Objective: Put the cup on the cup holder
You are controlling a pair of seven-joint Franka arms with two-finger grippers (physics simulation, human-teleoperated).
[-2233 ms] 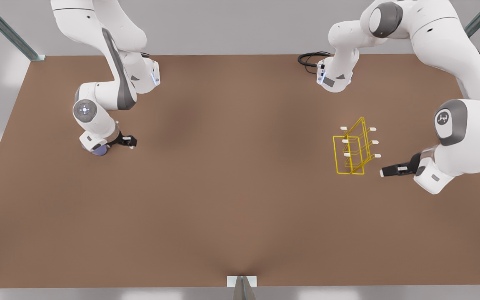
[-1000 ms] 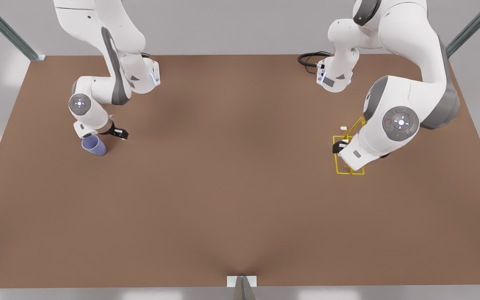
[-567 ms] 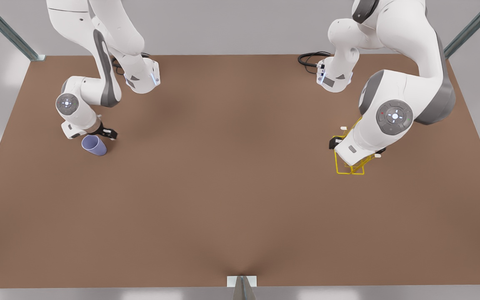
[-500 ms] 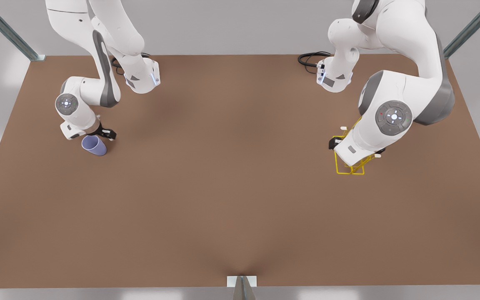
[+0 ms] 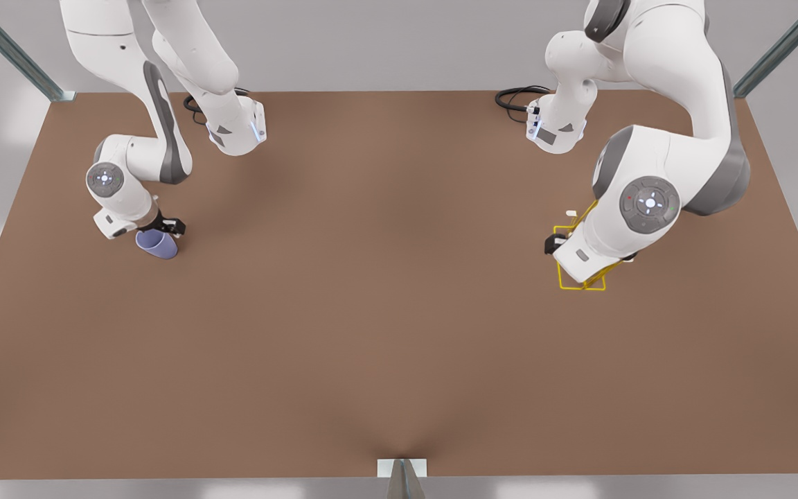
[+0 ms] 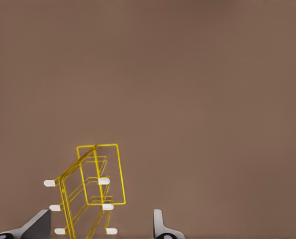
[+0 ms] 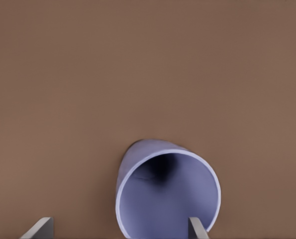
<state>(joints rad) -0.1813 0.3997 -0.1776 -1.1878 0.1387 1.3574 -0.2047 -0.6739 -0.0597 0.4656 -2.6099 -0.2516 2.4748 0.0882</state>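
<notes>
Right wrist view looks straight down into the cup (image 7: 167, 194): a plain lavender-blue tumbler with no handle, thin rim, smooth matte wall narrowing toward its base. It stands mouth up on the brown table (image 7: 148, 64), and the right gripper (image 7: 118, 228) hangs just above it with its two fingertips spread apart, one outside the cup and the other over its mouth, touching nothing.

In the front view the cup (image 5: 158, 244) sits near the table's (image 5: 385, 312) left edge, partly under the right gripper (image 5: 163, 230). The cup holder (image 5: 582, 281) stands well apart, near the right edge, with the left gripper (image 5: 557, 242) over it. In the left wrist view that holder (image 6: 90, 191) is a thin yellow wire frame of rectangles with short white-tipped pegs sticking sideways; the left gripper's (image 6: 100, 226) fingers are parted and hold nothing.

The cup looks light, stiff and rather slick. A sound hold would likely be across the wall just below the rim, with moderate squeeze, since the taper could let it slip downward. The wire holder seems light too and could tip if nudged.
</notes>
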